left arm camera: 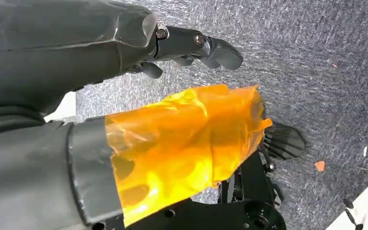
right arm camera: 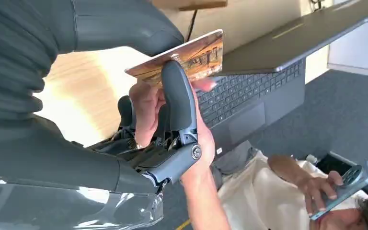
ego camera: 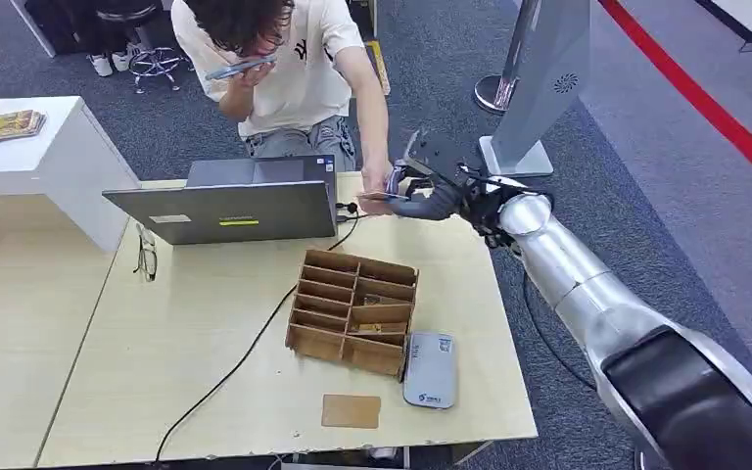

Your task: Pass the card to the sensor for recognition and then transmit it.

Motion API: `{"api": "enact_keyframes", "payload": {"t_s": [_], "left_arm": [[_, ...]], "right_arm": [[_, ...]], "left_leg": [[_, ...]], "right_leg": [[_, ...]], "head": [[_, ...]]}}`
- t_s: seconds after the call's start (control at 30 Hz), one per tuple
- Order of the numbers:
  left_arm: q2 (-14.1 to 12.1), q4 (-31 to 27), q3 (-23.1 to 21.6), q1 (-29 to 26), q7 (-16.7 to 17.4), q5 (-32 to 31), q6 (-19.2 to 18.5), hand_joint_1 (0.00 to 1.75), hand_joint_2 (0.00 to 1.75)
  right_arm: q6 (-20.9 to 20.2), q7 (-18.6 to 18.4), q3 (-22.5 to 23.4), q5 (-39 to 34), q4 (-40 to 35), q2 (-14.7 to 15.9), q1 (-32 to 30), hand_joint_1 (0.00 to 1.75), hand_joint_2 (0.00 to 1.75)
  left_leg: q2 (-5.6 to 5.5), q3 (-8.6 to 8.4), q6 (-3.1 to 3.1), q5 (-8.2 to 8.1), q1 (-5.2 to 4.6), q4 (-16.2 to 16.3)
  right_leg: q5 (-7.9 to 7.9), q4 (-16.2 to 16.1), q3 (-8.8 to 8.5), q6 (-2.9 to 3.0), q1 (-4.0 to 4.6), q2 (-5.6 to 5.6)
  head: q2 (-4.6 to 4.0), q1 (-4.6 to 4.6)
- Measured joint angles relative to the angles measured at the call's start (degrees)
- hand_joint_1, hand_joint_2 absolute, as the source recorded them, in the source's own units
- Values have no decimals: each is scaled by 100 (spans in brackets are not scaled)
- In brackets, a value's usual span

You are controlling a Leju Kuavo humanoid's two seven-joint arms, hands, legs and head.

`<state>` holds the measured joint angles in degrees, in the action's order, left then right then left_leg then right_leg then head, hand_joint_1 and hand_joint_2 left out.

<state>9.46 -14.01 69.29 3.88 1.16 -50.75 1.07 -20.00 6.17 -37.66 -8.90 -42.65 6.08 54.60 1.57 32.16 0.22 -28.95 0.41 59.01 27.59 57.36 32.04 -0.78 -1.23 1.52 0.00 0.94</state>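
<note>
Right hand [ego camera: 429, 196] stretched out over the far part of the table [ego camera: 206, 392], pinching the card [right arm camera: 182, 57] between thick grey thumb and darker fingers [right arm camera: 177, 96], beside the open laptop [ego camera: 225, 211]. Person's hand [right arm camera: 146, 108] closed on the same card from the other side, fingers among the robot's own; handover looks under way, though impossible to say from here who bears the load. Card thin, flat, stiff, glossy with a brown printed face: judged very light, rigid enough to hold by one short edge, slick enough to slide out of a loose pinch, and prone to bend if squeezed across the middle. Best taken at an edge with flat pads on both faces, leaving the opposite end free for the receiver. Wooden slotted organiser [ego camera: 352, 313] mid-table, thin-walled with open compartments; just beside it a grey rounded card reader [ego camera: 429, 370], smooth plastic, probably the sensor; near that a plain brown card [ego camera: 351, 411] lying flat on pale wood-grain laminate. Left hand [left arm camera: 191, 48] hanging over speckled grey carpet, fingers apart, holding nothing, thumb wrapped in crinkled orange film.
</note>
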Motion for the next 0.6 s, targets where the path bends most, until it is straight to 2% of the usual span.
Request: {"api": "enact_keyframes", "payload": {"t_s": [0.13,0.17,0.2,0.47,0.6], "left_arm": [[0,0,-4,2,22,2,-2,0,0],[0,0,-4,3,31,2,-4,0,0],[0,0,-2,7,40,7,-7,0,0],[0,0,-2,12,90,44,-20,0,0],[0,0,-4,12,90,55,-20,0,0]], "right_arm": [[184,-68,-81,340,199,-140,95,175,175],[245,-99,-125,458,247,-175,115,94,175],[297,-120,-159,557,295,-214,126,2,175],[499,-160,-398,916,490,-431,131,0,175],[516,22,-393,800,446,-448,52,0,175]], "left_leg": [[-3,2,0,0,0,0],[-2,2,0,0,0,0],[-2,2,0,0,0,0],[-3,3,0,0,0,0],[-3,2,0,0,0,0]], "right_leg": [[0,0,0,0,0,2],[0,0,1,0,0,1],[0,0,1,0,0,1],[0,0,3,0,0,2],[0,0,3,0,0,2]], "head": [[0,2],[0,2],[0,2],[0,2],[0,4]]}}
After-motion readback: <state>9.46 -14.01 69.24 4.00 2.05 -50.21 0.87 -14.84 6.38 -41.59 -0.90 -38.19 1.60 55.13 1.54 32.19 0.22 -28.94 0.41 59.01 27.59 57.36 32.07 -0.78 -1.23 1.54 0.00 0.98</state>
